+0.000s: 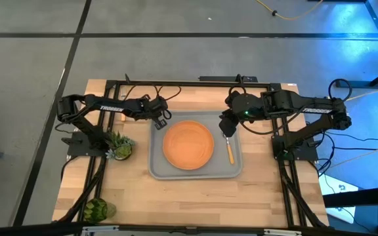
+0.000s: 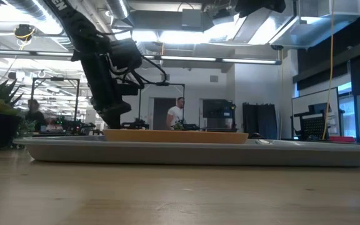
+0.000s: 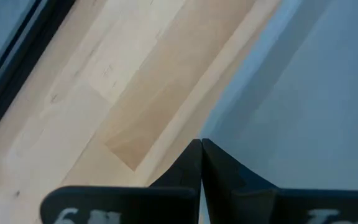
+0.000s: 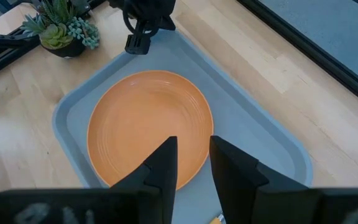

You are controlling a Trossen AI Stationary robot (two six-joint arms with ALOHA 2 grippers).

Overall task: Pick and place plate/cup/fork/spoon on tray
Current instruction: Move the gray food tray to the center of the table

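The orange plate [image 1: 188,144] lies flat in the middle of the grey tray [image 1: 159,167]; it also shows in the right wrist view [image 4: 145,124]. An orange-handled utensil [image 1: 230,151] lies on the tray's floor right of the plate; I cannot tell whether it is the fork or the spoon. The green cup [image 1: 97,210] stands at the table's near left corner. My left gripper [image 1: 161,122] is shut, low over the tray's far left corner [image 4: 138,42]. My right gripper [image 4: 194,155] is open and empty above the tray's far right part [image 1: 226,127]. My left gripper points down at the tray's far left corner [image 3: 278,93], with its shut fingertips [image 3: 201,146] just inside the rim. I cannot tell whether they touch the tray.
A spiky potted plant [image 1: 120,145] stands on the table just left of the tray. Bare wood lies along the table's near side [image 1: 195,196]. Black frame rails run along the far and side edges. People show in the room behind [image 2: 177,112].
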